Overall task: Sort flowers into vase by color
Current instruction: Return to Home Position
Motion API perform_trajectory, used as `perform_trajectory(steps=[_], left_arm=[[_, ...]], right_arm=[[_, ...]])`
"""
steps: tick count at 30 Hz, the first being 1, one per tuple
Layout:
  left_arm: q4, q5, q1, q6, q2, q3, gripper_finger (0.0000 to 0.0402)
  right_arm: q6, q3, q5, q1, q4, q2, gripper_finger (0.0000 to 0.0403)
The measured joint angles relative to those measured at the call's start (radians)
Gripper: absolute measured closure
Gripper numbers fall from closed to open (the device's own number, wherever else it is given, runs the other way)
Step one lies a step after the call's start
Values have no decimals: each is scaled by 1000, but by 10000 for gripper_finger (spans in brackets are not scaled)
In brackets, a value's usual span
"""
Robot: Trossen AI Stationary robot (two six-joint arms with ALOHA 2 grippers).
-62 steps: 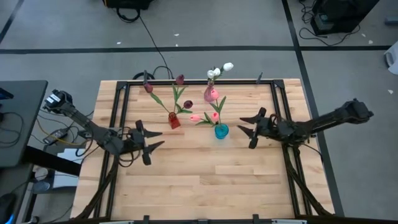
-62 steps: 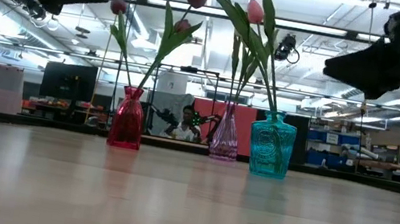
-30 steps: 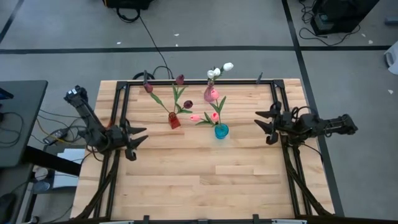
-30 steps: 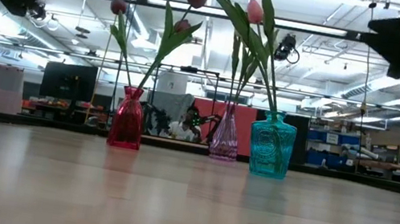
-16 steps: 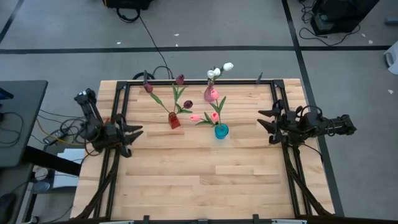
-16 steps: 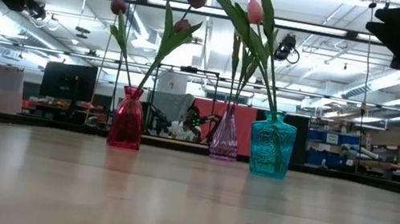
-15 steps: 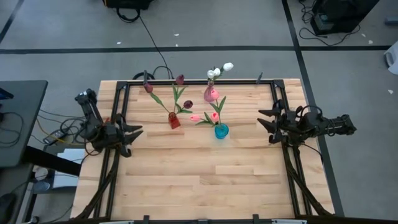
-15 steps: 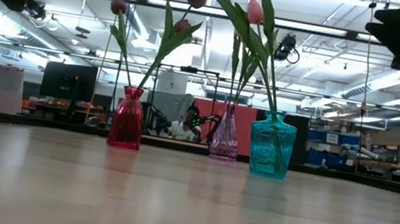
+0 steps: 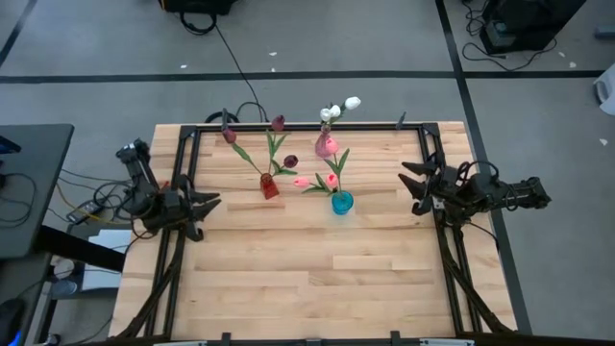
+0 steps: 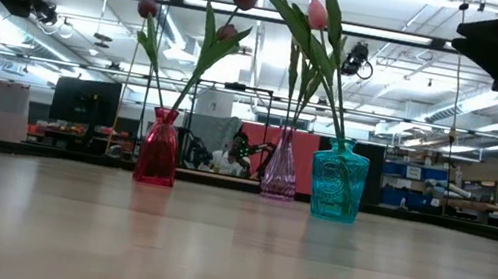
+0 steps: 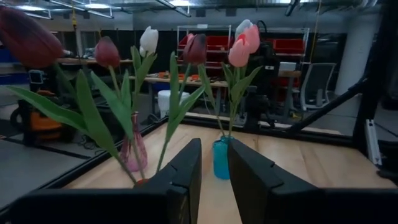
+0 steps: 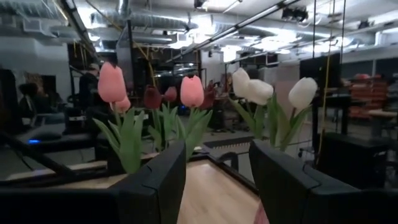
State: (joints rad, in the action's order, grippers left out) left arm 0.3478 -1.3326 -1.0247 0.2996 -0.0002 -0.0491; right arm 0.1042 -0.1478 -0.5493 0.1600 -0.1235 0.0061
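Tulips [image 9: 278,123]: long green stems, small heads. Red vase [image 9: 269,187], center: 3 dark red. Blue vase [image 9: 341,203]: pink. Pink vase [image 10: 280,173]: white. Left gripper [image 9: 202,216], left side, open a little. Right gripper [image 9: 411,187], right side, open about halfway.

Nearest maroon tulip head [image 11: 28,37] blurred, cropped by the edge; red vase [image 11: 142,182] mostly behind left jaws.

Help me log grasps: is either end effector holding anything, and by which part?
Nothing is held. The left end effector and the right end effector are both open, with nothing between their fingers.
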Motion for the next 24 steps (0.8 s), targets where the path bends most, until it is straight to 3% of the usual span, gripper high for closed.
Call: perform_trajectory(steps=[11,18,24], left_arm=[[83,294,145,12,1,41,319],[87,566,263,13,1,41,334],[44,836,408,-18,1,41,374]], right_arm=[[-62,0,29,0,-8,0,216],[-120,0,46,1,-11,0,216],[-120,0,46,1,-11,0,216]])
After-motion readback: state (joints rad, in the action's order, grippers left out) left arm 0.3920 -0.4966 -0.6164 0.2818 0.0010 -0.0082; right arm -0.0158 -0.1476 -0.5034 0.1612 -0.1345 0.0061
